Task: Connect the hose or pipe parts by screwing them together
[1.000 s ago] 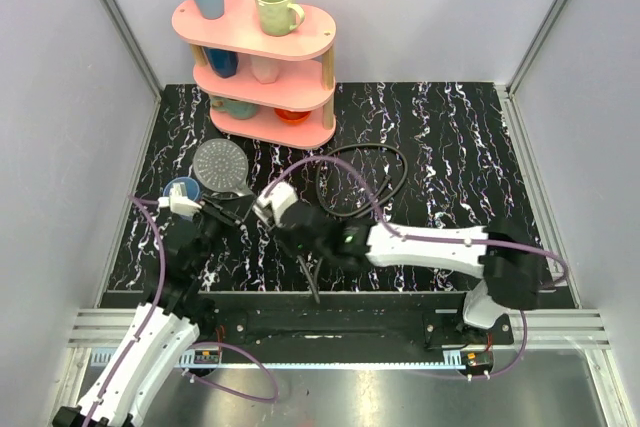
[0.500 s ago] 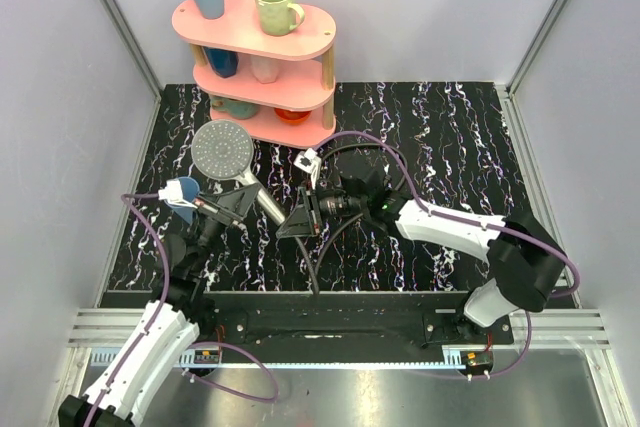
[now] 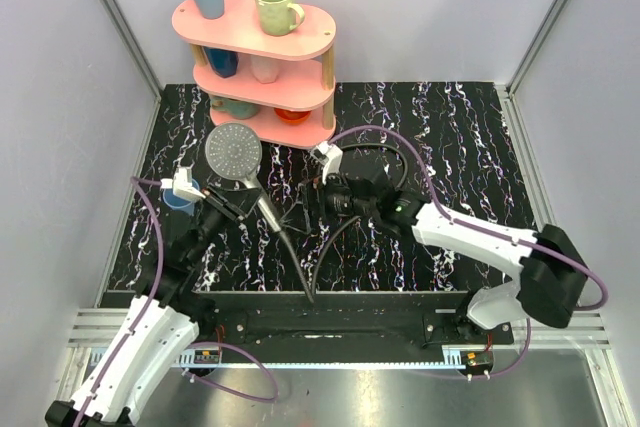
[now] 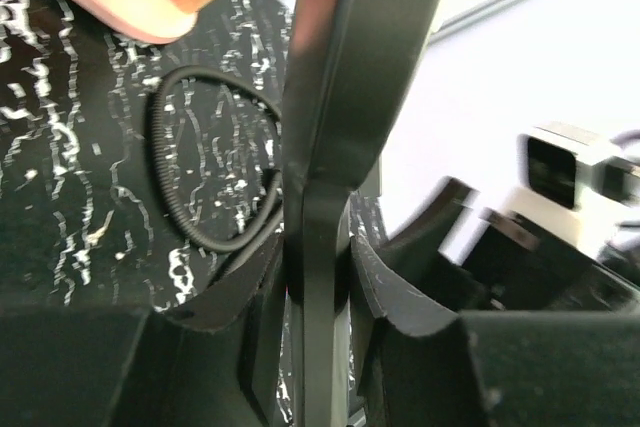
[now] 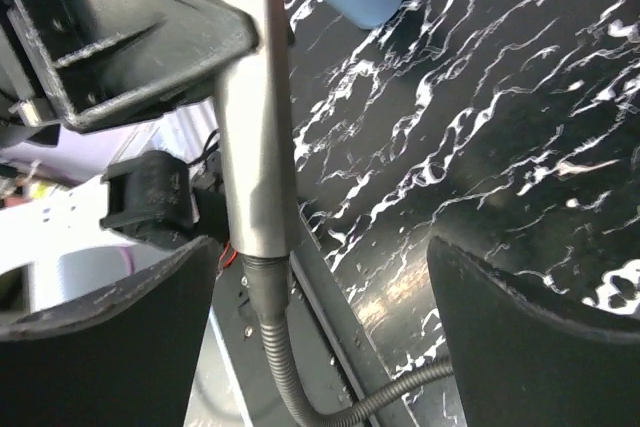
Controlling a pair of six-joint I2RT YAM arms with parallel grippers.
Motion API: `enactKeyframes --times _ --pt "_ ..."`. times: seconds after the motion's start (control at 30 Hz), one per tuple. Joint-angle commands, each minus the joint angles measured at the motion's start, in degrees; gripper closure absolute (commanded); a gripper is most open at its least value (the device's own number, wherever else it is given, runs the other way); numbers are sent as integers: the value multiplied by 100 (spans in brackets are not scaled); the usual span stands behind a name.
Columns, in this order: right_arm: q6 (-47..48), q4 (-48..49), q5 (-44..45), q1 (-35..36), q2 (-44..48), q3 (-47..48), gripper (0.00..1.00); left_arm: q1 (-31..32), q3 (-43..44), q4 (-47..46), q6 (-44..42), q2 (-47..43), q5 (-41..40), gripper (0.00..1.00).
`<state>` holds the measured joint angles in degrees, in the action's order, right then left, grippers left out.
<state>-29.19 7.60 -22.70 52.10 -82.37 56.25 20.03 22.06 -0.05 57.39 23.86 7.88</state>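
The shower head point(image 3: 234, 150) has a round grey perforated face and a silvery handle point(image 5: 250, 147), held up over the left of the table. My left gripper point(image 3: 243, 209) is shut on the handle, which shows edge-on between its jaws in the left wrist view point(image 4: 318, 277). The black hose point(image 3: 298, 265) hangs from the handle's lower end, with its end fitting point(image 5: 262, 277) against the handle, then loops away across the table point(image 4: 200, 217). My right gripper point(image 5: 320, 327) stands open around that joint without touching it, just right of the handle point(image 3: 303, 217).
A pink three-tier shelf point(image 3: 265, 32) with cups stands at the back left, close behind the shower head. A blue cup point(image 3: 180, 197) sits on the table by the left gripper. The black marbled table point(image 3: 450, 137) ends in a metal rail point(image 3: 340, 312) at the near side.
The right gripper has opened around the hose end. The left gripper has carried the shower head slightly to the right.
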Motion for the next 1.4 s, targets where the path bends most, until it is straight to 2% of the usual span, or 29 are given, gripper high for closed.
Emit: enactKeyframes --times 0.0,0.03,0.13,0.3,0.53,0.67,0.7,0.77,0.8,0.83,0.93,0.97,1.03,1.17,1.2,1.27,1.3,1.37 --pt "992 -1224 2267 833 538 553 5 9 641 716 -298 224 -550 100" --pt "1107 -1391 3096 994 520 754 5 1 763 804 -324 286 -594 100" --pt "1380 -2032 4417 1714 266 1246 5 10 1000 1104 -342 488 -770 100" --pt "1513 -2683 5983 2506 -586 1932 9 10 1274 1429 -219 778 -770 100" --pt "1214 -3562 6576 2841 -1763 2952 21 10 1502 1684 -131 884 -929 100" --pt "1275 -3633 6813 2938 -2055 3199 37 10 1503 1693 -61 831 -823 100" --pt "1267 -3634 6970 2938 -2081 3225 52 10 1468 1710 9 822 -823 100" --pt "1249 -3616 7121 2938 -2082 3226 69 10 1397 1711 62 735 -621 100" --pt "1266 -3555 7121 2929 -2047 3200 82 10 1310 1702 132 700 -586 100" --pt "1319 -3311 7087 2929 -1933 3051 87 10 1257 1702 150 638 -560 100" --pt "1644 -2670 6464 2833 -1539 2594 100 10 958 1562 177 331 -419 100" --pt "1714 -2501 6288 2789 -1406 2445 100 10 879 1465 185 139 -410 100" --pt "1741 -1994 5350 2518 -925 1963 100 1 625 1316 185 -73 -384 100" --pt "1645 -814 3399 1850 -27 890 100 1 106 291 308 -679 1 100" --pt "1618 -482 2542 1700 114 566 100 1 -86 121 361 -768 55 100" --pt "1470 -58 1694 1244 405 344 100 1 -324 -579 483 -1004 204 100" --pt "1417 57 767 1076 458 204 100 1 -534 -844 493 -1058 275 100" --pt "1215 259 50 725 511 167 100 1 -694 -1450 502 -1067 433 100"
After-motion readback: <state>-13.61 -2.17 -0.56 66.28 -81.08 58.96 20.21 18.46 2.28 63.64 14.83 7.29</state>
